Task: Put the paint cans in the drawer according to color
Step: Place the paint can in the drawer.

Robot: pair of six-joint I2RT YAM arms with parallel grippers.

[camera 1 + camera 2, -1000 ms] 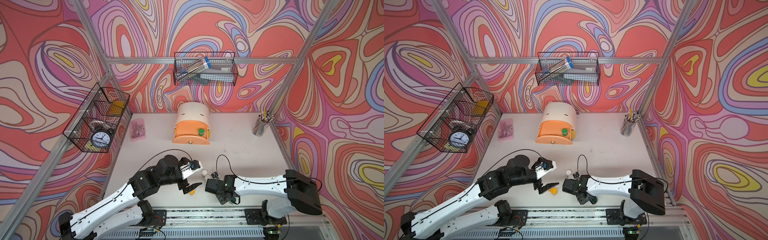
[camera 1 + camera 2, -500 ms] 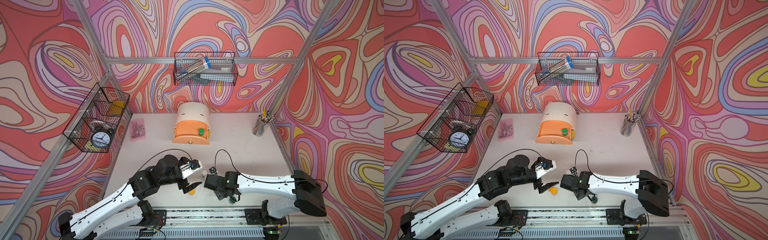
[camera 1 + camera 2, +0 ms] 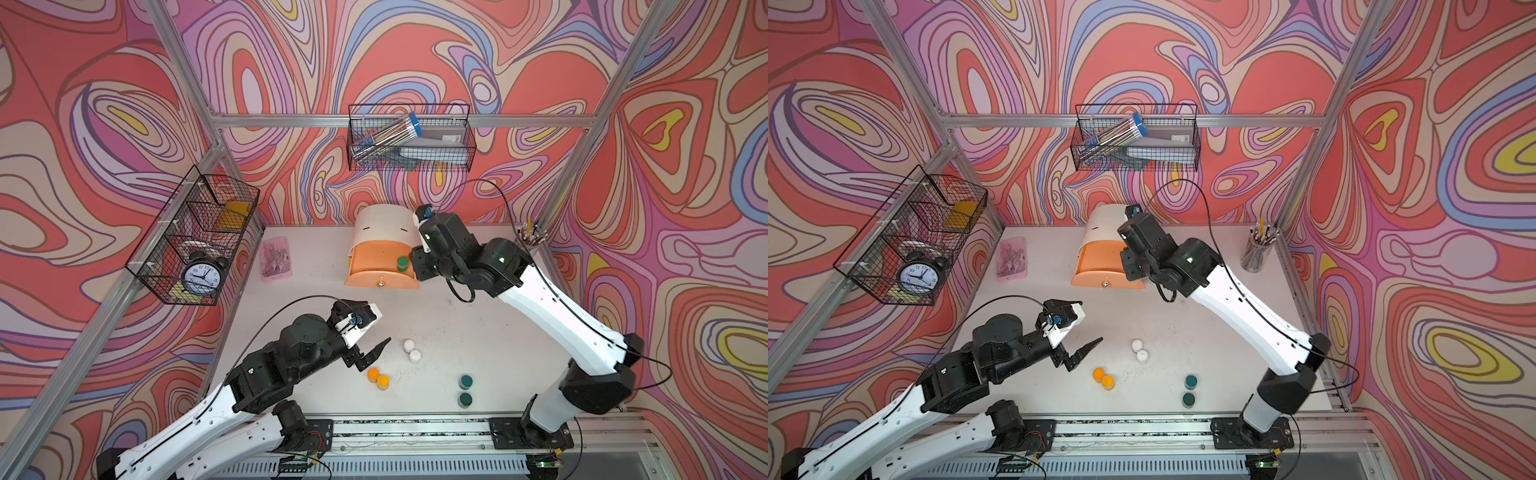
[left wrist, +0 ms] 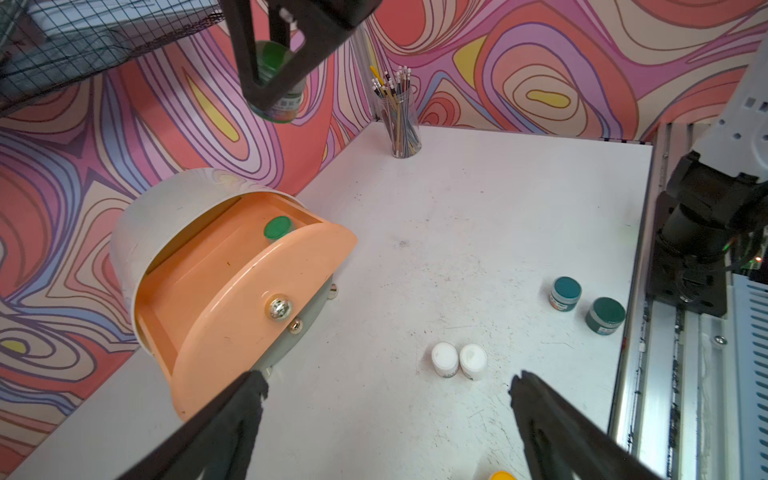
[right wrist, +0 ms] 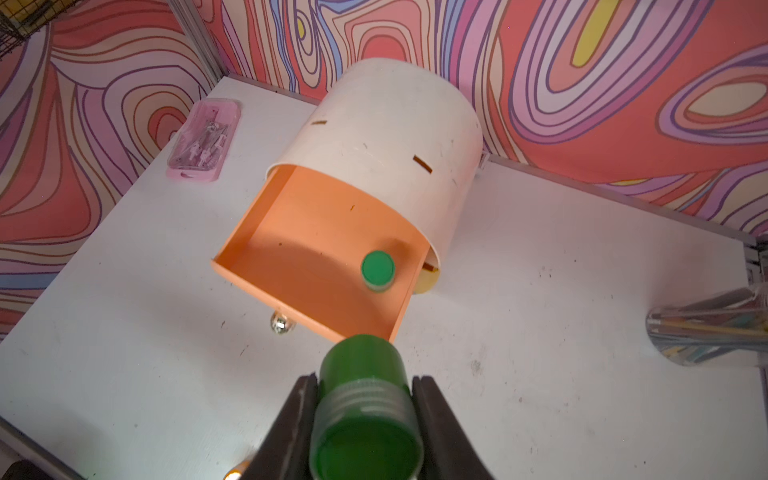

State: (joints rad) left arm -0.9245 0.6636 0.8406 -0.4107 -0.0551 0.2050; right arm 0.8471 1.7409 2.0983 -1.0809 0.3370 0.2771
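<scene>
Right hand [image 5: 365, 386]: pinching the held green can [image 5: 360, 365] by its sides, aloft beside the open peach drawer [image 5: 307, 232];
Peach drawer: second green can [image 5: 377, 268] upright in one corner;
Left hand [image 4: 386, 380]: spread wide, above the bench [image 3: 436, 316] near the orange cans [image 3: 372, 373];
Bench: white cans [image 3: 409, 345] touching; orange cans touching; teal cans [image 3: 466, 380] just beside each other

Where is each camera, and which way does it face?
Both top views: overhead, looking down on the table; left arm, right arm show.
Left wrist: low, facing the open peach drawer; open left fingers frame it.
Right wrist: above the drawer; right fingers clamp a green can.
Both wrists share the other green can, inside the drawer.
</scene>
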